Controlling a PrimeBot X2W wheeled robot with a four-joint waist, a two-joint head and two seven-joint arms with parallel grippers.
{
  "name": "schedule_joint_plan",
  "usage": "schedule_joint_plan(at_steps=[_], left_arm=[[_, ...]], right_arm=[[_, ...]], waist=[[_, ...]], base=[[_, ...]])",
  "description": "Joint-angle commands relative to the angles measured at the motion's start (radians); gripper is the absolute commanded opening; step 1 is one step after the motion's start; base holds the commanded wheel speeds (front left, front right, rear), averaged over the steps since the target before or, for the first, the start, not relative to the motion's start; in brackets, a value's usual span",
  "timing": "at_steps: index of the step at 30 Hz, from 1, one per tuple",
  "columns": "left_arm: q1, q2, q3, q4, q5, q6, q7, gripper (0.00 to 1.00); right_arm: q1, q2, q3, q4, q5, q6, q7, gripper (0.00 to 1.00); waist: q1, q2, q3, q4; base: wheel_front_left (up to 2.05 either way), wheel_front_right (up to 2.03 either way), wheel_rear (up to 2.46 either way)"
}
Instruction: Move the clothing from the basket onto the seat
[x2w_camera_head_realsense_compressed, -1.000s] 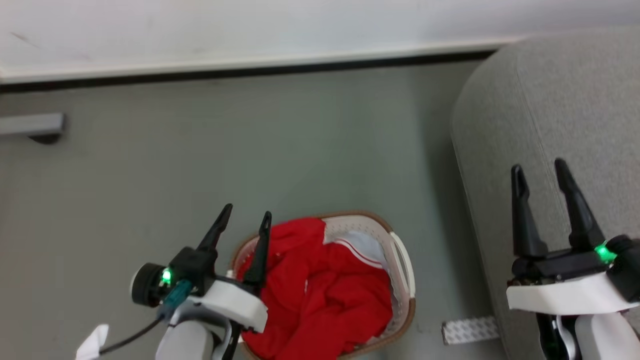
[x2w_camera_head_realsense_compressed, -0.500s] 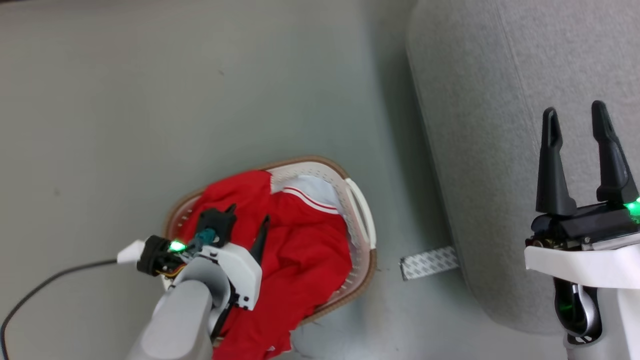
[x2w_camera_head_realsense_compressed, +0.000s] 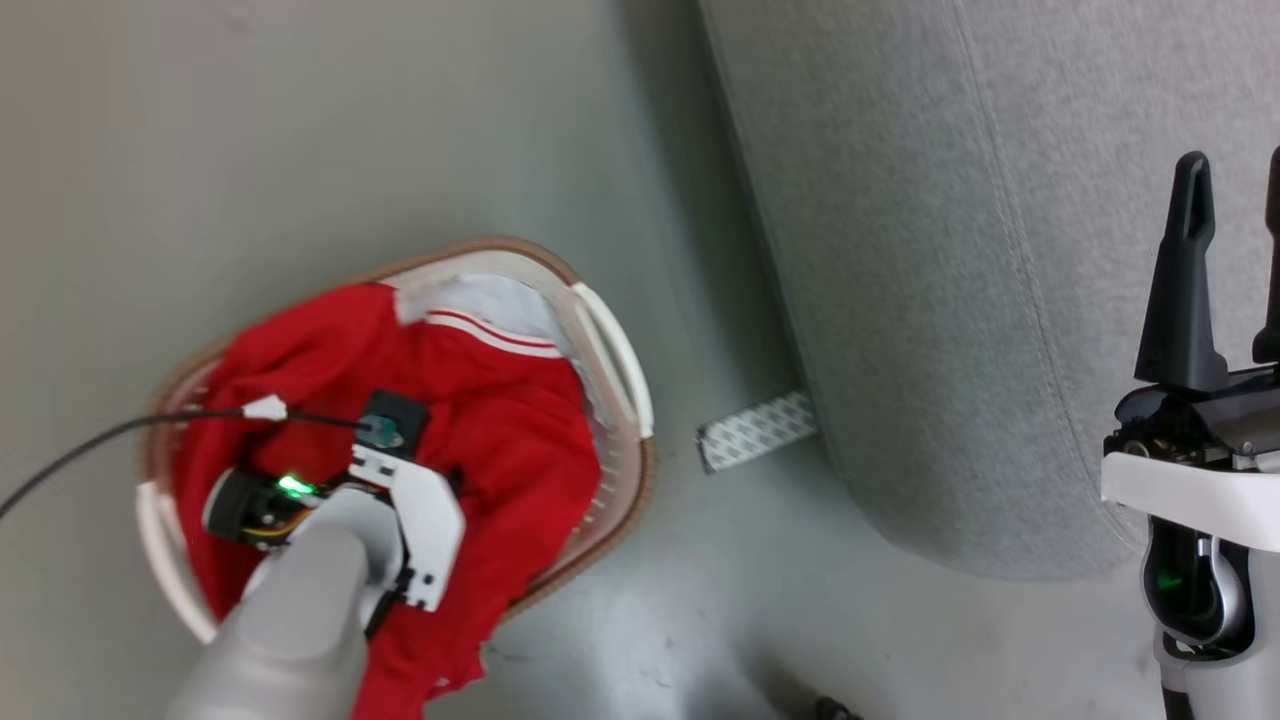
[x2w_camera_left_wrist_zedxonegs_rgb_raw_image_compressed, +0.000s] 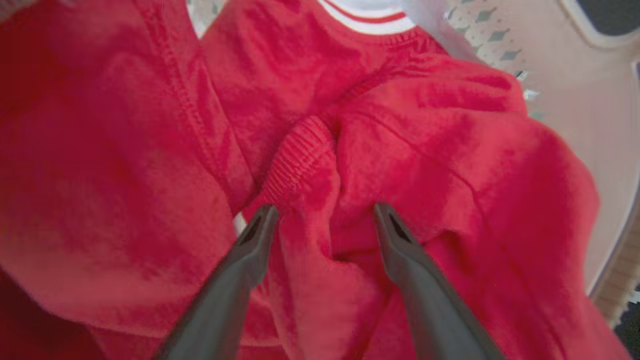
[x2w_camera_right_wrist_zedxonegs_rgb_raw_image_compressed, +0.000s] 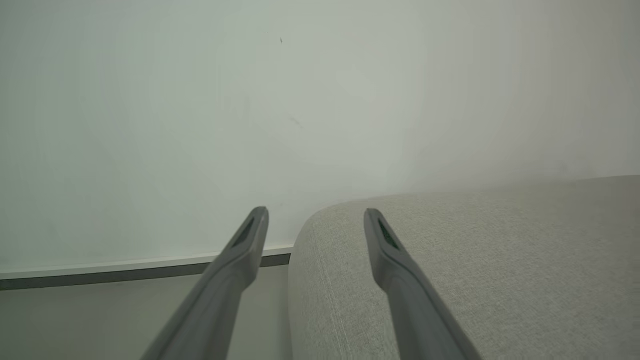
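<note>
The clothing (x2w_camera_head_realsense_compressed: 510, 420), a bright red crumpled garment with white stripe trim, fills the basket (x2w_camera_head_realsense_compressed: 628, 385) on the floor at the lower left. My left gripper (x2w_camera_left_wrist_zedxonegs_rgb_raw_image_compressed: 325, 210) reaches down into the basket, open, its fingers straddling a raised fold with a ribbed cuff (x2w_camera_left_wrist_zedxonegs_rgb_raw_image_compressed: 300, 155). In the head view its white wrist (x2w_camera_head_realsense_compressed: 420, 510) hides the fingertips. My right gripper (x2w_camera_head_realsense_compressed: 1235, 160) is open and holds nothing above the seat (x2w_camera_head_realsense_compressed: 900, 250), the grey sofa to the right of the basket. In the right wrist view, that gripper (x2w_camera_right_wrist_zedxonegs_rgb_raw_image_compressed: 315, 212) points past the seat's (x2w_camera_right_wrist_zedxonegs_rgb_raw_image_compressed: 475, 260) rounded corner.
A pale white-blue cloth (x2w_camera_head_realsense_compressed: 490, 298) lies under the red garment at the basket's far side. A patterned grey strip (x2w_camera_head_realsense_compressed: 755, 430) lies on the grey floor (x2w_camera_head_realsense_compressed: 300, 150) by the sofa's base. A black cable (x2w_camera_head_realsense_compressed: 80, 450) trails left from my left wrist. A wall with a dark baseboard (x2w_camera_right_wrist_zedxonegs_rgb_raw_image_compressed: 125, 274) stands beyond.
The head camera has tilted down, shifting the whole picture. My left gripper has dropped from beside the basket's rim down into the red clothing. The right gripper stays open over the sofa.
</note>
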Motion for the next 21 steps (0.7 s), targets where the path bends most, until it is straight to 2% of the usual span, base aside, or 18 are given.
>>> schedule_joint_plan(at_steps=[1,6,14,15,16,17,21], left_arm=[[-0.020,0.021,-0.004,0.023,0.011,0.004,0.015,1.00],[-0.057,0.043,-0.032,0.095,0.034,0.005,0.060,1.00],[-0.100,0.035,-0.082,0.169,0.038,-0.005,0.082,0.99],[-0.103,0.034,-0.084,0.175,0.034,-0.005,0.081,0.44],[-0.108,0.033,-0.086,0.178,0.029,-0.006,0.074,0.27],[-0.111,0.032,-0.087,0.180,0.024,-0.007,0.067,0.00],[-0.117,0.018,-0.097,0.184,0.008,-0.007,0.026,0.00]], right_arm=[[-0.021,0.004,-0.004,-0.007,0.012,-0.002,0.001,1.00],[-0.021,0.004,0.004,-0.004,0.032,-0.002,0.001,1.00],[-0.038,0.003,0.024,0.004,0.029,-0.002,0.001,1.00],[-0.039,0.003,0.024,0.005,0.028,-0.002,0.001,1.00],[-0.040,0.003,0.025,0.005,0.028,-0.002,0.001,1.00],[-0.041,0.003,0.025,0.005,0.028,-0.002,0.001,1.00],[-0.047,0.004,0.023,0.014,0.016,-0.002,0.001,1.00]], waist=[[-0.0001,0.0000,0.050,-0.046],[-0.0001,0.0000,0.087,-0.060],[-0.0001,0.0000,0.118,-0.048],[-0.0001,0.0000,0.120,-0.047],[-0.0001,0.0000,0.121,-0.046],[-0.0001,0.0000,0.121,-0.046],[-0.0001,0.0000,0.111,-0.034]], base=[[0.00,0.00,0.00],[0.00,0.00,0.00],[0.00,0.00,0.00],[0.00,0.00,0.00],[0.00,0.00,0.00],[0.00,0.00,0.00],[0.00,0.00,0.00]])
